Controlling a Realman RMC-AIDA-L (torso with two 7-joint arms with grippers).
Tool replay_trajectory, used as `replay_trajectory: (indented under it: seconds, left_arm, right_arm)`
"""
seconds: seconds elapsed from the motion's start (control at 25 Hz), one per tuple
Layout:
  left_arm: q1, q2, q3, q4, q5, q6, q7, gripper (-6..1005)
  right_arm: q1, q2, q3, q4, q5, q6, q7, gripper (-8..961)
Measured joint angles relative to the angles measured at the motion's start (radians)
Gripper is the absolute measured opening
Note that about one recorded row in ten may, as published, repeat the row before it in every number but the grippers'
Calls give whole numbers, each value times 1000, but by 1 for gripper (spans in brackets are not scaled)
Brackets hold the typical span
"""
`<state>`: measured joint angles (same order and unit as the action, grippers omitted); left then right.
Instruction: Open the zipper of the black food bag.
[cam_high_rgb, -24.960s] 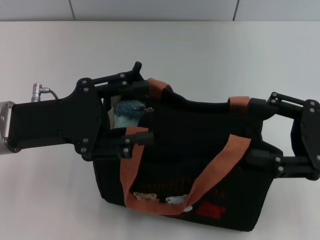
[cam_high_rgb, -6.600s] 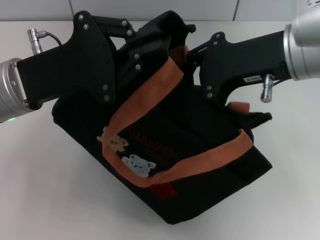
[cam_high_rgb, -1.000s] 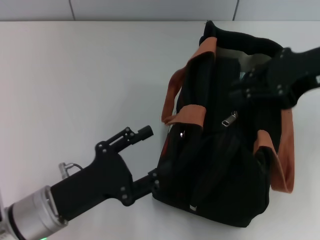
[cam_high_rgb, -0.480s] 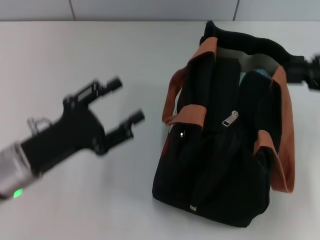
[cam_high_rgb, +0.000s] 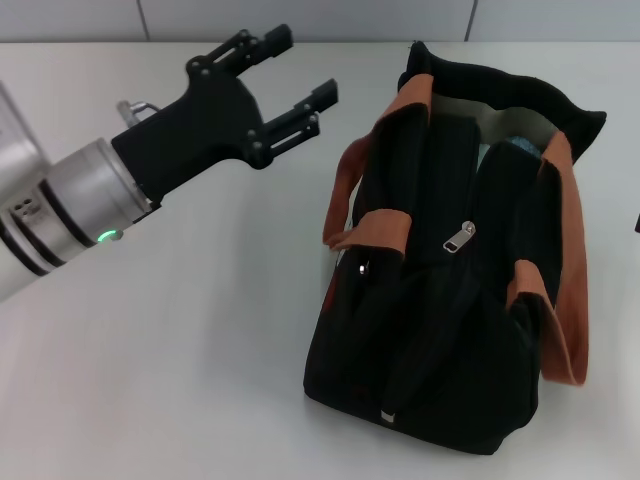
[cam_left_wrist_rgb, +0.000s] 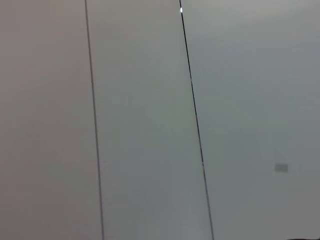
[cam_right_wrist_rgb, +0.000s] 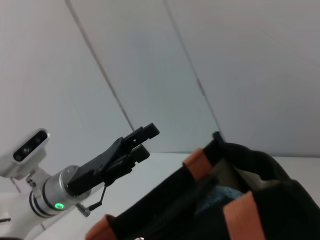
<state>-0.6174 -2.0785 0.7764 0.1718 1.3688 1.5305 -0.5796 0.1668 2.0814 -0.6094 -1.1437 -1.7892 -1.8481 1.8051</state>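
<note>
The black food bag (cam_high_rgb: 455, 320) stands on the white table at the right, its orange-brown straps (cam_high_rgb: 375, 230) hanging over its sides. The zipper's silver pull tab (cam_high_rgb: 459, 238) lies about midway along the top. Beyond the tab the mouth gapes and shows pale lining and something blue-green (cam_high_rgb: 512, 150) inside. My left gripper (cam_high_rgb: 304, 64) hangs open and empty above the table, left of the bag's far end and clear of it. The right wrist view shows that same left gripper (cam_right_wrist_rgb: 147, 142) beyond the bag's open top (cam_right_wrist_rgb: 250, 210). My right gripper is out of view.
The white tabletop (cam_high_rgb: 200, 340) stretches to the left of and in front of the bag. A pale panelled wall (cam_left_wrist_rgb: 150, 125) rises behind the table and fills the left wrist view.
My left gripper has swung from beside the bag's near left corner to the far left. My right gripper has pulled off the bag's far end and out of the head view.
</note>
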Motion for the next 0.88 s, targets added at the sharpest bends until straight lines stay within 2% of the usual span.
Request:
replay_trajectory:
  seconds: [0.16, 0.24, 0.28, 0.32, 0.56, 0.68, 0.88]
  left_arm:
    - [18, 2, 41, 0, 1, -14, 0, 723]
    - [66, 5, 76, 6, 1, -14, 0, 723]
    - [76, 5, 82, 7, 1, -14, 0, 723]
    - [90, 5, 91, 8, 1, -14, 0, 722]
    - [157, 0, 157, -4, 1, -7, -23, 722]
    - [146, -1, 193, -45, -1, 1, -23, 722]
    - [98, -2, 215, -169, 1, 39, -21, 722]
  right_arm:
    - [40, 2, -2, 78, -72, 63, -39, 254]
    - [74, 3, -17, 116, -103, 106, -44, 249]
    - [115, 3, -41, 167, -122, 144, -47, 247]
    - [115, 3, -41, 167, -122, 144, -47, 245]
    - [241, 3, -170, 239, -157, 311, -39, 233]
    - [307, 0, -250, 266, -160, 412, -20, 227]
    - [425, -2, -305, 304, -160, 492, -13, 231]
